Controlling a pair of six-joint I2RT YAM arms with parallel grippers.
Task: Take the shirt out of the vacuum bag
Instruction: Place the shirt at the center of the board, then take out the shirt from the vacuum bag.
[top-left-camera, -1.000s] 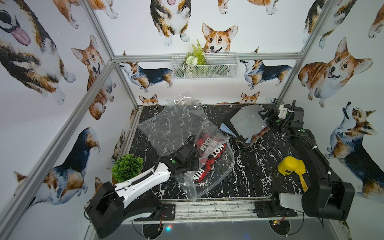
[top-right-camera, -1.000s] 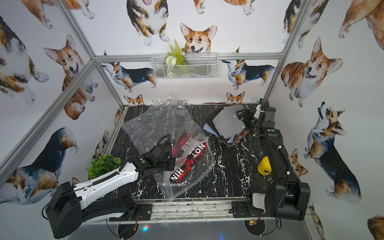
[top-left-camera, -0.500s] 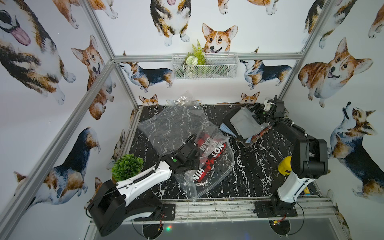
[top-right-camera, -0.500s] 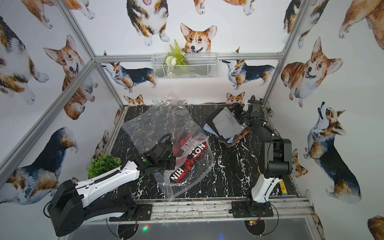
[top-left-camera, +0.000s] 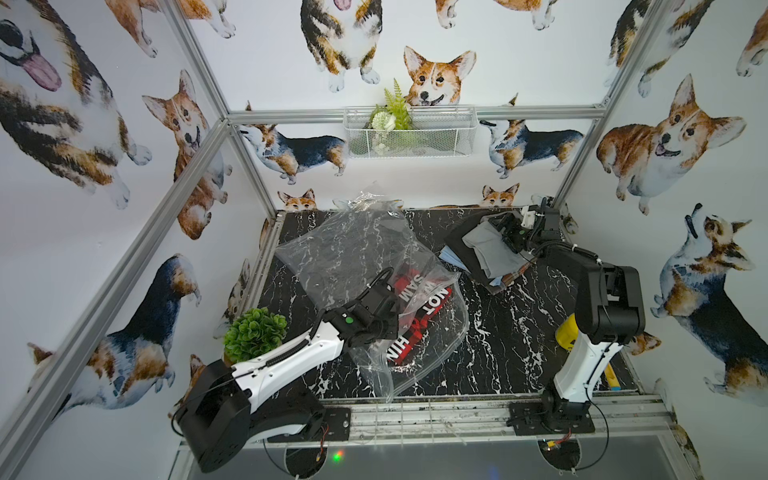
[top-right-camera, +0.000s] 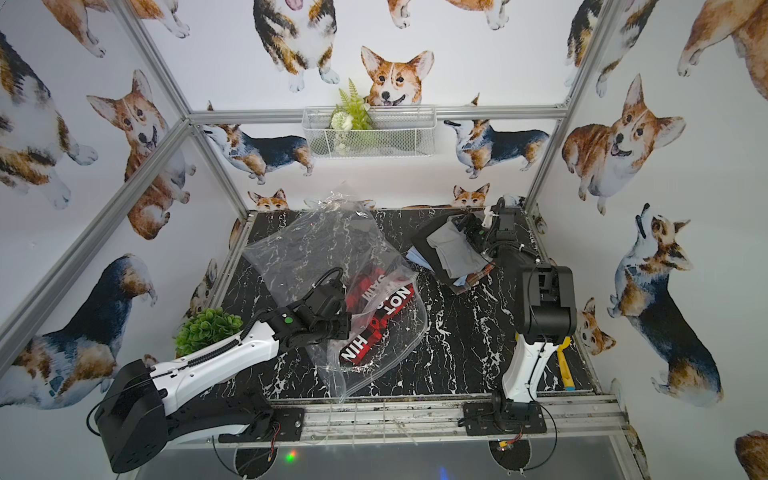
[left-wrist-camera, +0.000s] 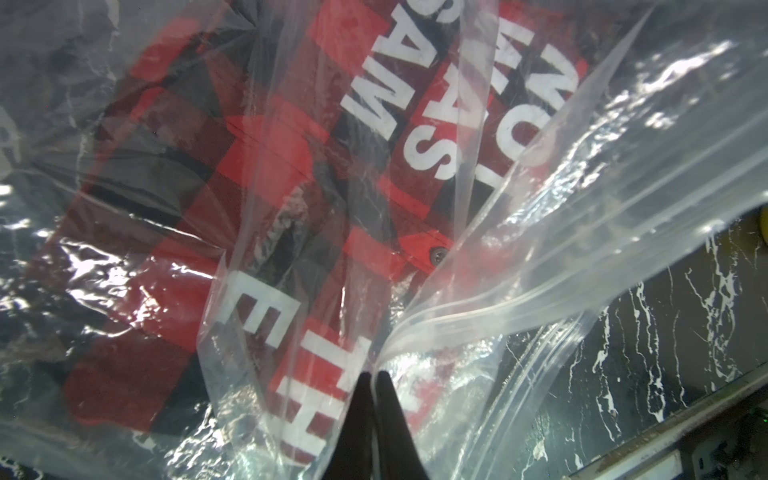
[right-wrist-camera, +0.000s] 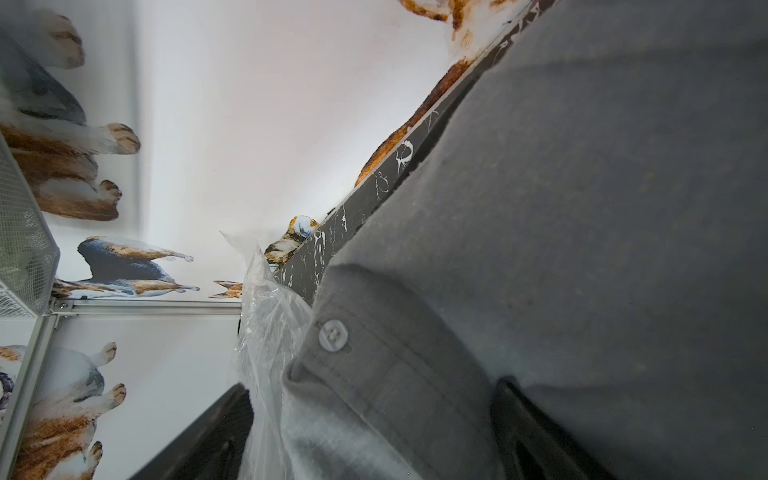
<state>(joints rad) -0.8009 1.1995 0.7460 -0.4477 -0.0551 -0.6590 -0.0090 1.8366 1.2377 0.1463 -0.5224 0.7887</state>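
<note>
The left gripper (left-wrist-camera: 372, 376) is seen pinched fully together on a fold of the vacuum bag (top-left-camera: 345, 253), beside its zip-seal edge. The red plaid shirt (top-left-camera: 419, 301) is enclosed in the bag just beyond the fingertips, on the marble table (top-left-camera: 519, 345). At the far right, the right gripper (right-wrist-camera: 374, 386) is spread wide astride a folded grey shirt (top-left-camera: 490, 249), nothing clamped.

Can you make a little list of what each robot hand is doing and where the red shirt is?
left gripper: shut, pinching the vacuum bag near its zip edge
right gripper: open, over the grey shirt on the clothes pile
red shirt: inside the vacuum bag, not yet out
</note>
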